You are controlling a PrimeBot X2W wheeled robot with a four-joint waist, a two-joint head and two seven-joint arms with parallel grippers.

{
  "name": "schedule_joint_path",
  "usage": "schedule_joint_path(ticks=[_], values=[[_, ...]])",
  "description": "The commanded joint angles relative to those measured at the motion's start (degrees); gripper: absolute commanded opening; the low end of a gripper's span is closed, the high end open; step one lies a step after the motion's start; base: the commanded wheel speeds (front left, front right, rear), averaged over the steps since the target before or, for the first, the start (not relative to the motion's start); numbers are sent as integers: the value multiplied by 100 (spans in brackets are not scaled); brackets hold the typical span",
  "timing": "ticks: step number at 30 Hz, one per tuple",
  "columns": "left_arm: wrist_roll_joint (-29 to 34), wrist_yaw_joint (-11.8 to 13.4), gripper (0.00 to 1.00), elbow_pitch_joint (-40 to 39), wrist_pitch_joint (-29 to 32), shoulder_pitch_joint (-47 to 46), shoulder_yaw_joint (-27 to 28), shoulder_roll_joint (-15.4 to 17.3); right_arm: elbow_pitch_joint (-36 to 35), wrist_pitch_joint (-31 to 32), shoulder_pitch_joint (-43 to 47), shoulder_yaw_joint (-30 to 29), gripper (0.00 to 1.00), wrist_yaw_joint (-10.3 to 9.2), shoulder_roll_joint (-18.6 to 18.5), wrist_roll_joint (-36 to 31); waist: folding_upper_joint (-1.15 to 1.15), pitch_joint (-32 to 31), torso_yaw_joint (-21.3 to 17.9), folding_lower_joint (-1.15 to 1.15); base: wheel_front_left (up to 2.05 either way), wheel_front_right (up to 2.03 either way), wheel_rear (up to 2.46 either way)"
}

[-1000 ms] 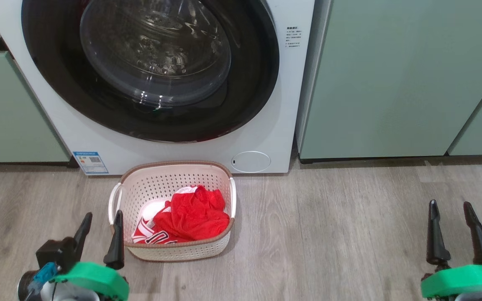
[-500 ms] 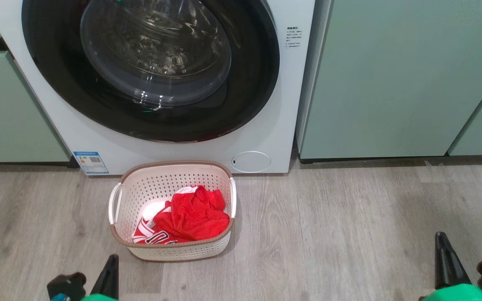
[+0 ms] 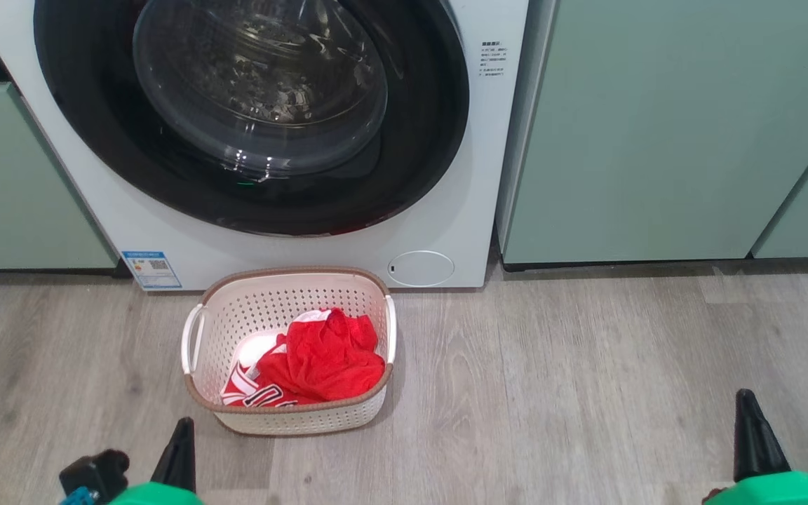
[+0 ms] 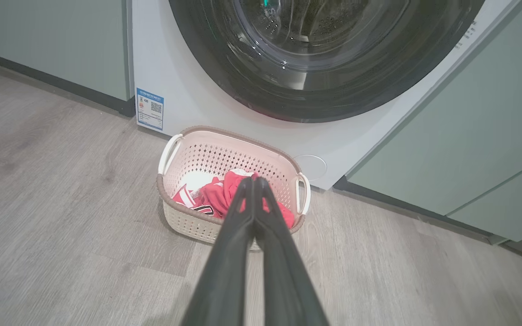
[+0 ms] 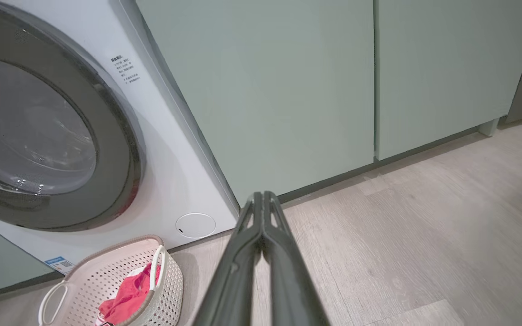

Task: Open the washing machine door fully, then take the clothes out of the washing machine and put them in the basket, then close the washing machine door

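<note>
The washing machine (image 3: 477, 210) stands straight ahead, its round black-rimmed door (image 3: 432, 140) lying flat against the front. On the floor just before it sits the cream basket (image 3: 292, 272) with the red clothes (image 3: 327, 358) bunched inside, a numbered jersey at the near left. My left gripper (image 4: 253, 180) is shut and holds nothing, well back from the basket; one of its fingers (image 3: 181, 452) pokes up at the head view's bottom left. My right gripper (image 5: 263, 194) is shut and holds nothing too, over bare floor to the right, with a finger (image 3: 755, 438) at the bottom right.
Pale green cabinets (image 3: 656, 126) flank the machine on both sides. A small round white service flap (image 3: 420, 268) sits low on the machine's front, and a blue label (image 3: 151, 270) at its lower left corner. Grey wood floor (image 3: 551, 393) spreads wide to the right of the basket.
Both grippers have dropped back toward the bottom edge of the head view, so just their finger ends stick up. Basket, clothes and door have stayed put.
</note>
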Motion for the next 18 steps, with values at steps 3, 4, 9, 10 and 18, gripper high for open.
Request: schedule_joint_path(ticks=[3,4,9,10,18], values=[[-239,1,0,-225,51,-327,70,27,-210,54,-291,-13,0,-1,-22,262,0,7,0,0,0,0,0],[-301,1,0,-236,67,-333,73,24,-212,71,-298,-13,0,-1,-23,329,0,10,0,0,0,0,0],[-611,1,0,-291,151,-363,87,12,-220,155,-337,-13,0,-1,-23,664,0,25,1,0,0,0,0],[-673,1,0,-302,167,-369,90,10,-222,171,-344,-13,0,-1,-23,730,0,28,1,0,0,0,0],[-1169,2,0,-390,302,-417,113,-9,-235,306,-406,-14,0,-2,-24,1266,0,51,1,0,0,0,0]])
